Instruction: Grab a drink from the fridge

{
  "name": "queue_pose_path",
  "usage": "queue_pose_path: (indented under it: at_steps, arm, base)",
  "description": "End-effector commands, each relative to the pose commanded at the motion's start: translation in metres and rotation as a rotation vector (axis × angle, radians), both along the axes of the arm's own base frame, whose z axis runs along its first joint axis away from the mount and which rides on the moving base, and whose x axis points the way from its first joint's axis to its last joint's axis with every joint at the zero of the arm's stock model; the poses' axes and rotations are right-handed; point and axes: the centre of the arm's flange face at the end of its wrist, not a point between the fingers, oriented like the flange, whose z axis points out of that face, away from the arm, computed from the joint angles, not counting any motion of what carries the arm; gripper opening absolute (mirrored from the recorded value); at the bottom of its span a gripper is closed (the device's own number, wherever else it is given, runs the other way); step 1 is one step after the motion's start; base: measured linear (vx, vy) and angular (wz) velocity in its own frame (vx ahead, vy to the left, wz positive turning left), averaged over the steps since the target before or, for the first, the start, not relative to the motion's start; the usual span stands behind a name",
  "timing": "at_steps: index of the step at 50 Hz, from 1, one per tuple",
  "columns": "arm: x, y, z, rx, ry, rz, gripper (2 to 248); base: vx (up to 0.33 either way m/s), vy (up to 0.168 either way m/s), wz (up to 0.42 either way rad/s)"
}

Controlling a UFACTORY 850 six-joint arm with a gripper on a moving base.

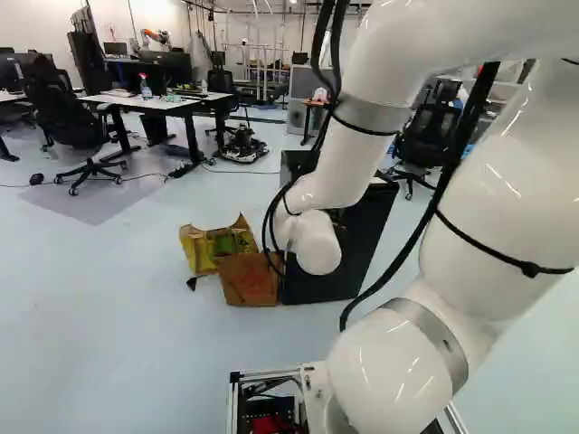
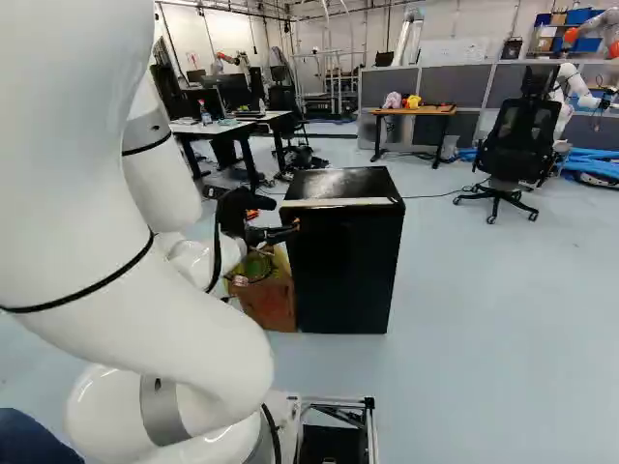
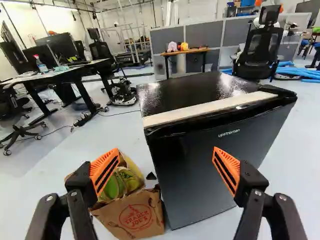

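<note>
One claw (image 2: 277,217), its two fingers spread, faces one closed black fridge (image 3: 210,165), one wooden-topped table (image 2: 413,111) beyond.

One fridge (image 3: 195,170), two orange pads (image 3: 104,171)

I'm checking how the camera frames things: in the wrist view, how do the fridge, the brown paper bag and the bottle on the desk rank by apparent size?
1. Fridge
2. Brown paper bag
3. Bottle

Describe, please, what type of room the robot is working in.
Probably a robotics lab or shared workshop: an orange-and-white robot arm stands at the back, black office chairs sit near desks, and metal framing rises behind.
</note>
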Motion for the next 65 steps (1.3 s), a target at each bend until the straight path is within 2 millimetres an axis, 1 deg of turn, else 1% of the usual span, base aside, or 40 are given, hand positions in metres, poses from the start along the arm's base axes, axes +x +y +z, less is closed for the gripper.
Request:
queue_pose_path:
  at_steps: [8, 27, 53, 65]
  arm:
    - [0.0, 0.005, -0.004, -0.017, -0.019, -0.002, 247]
    - [0.006, 0.006, -0.017, -0.053, -0.024, -0.038, 247]
    - [0.029, 0.011, -0.043, -0.086, 0.019, -0.092, 247]
    - [0.04, 0.017, -0.057, -0.097, 0.044, -0.107, 247]
  base:
    - [0.0, 0.0, 0.0]
    - [0.0, 0.0, 0.0]
    - [0.0, 0.0, 0.0]
    - [0.0, 0.0, 0.0]
